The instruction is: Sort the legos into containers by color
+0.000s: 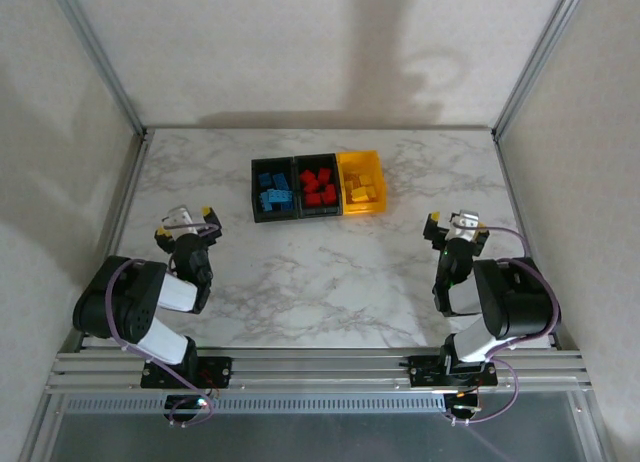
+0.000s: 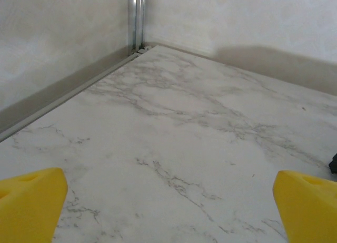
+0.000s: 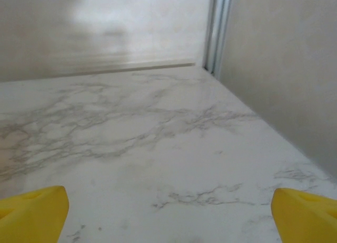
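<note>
From above, we found the three containers joined in a row in the upper middle of the frame, standing on the marble table. The left black bin held the blue legos, the middle black bin held the red legos, and the yellow bin at the right end held the yellow legos. How many bricks lay in each bin we could not count at that size. The left gripper sat at the middle left of the frame, well apart from the bins and lower than them, its arm folded back toward the near rail. The right gripper sat at the middle right, likewise well apart from the row. In the left wrist view we saw the left gripper released, its yellow fingertips spread to the two lower corners with bare marble between them. The right wrist view showed the right gripper the same way, its yellow fingertips wide apart in the lower corners over bare marble, with the metal corner post at the upper right.
</note>
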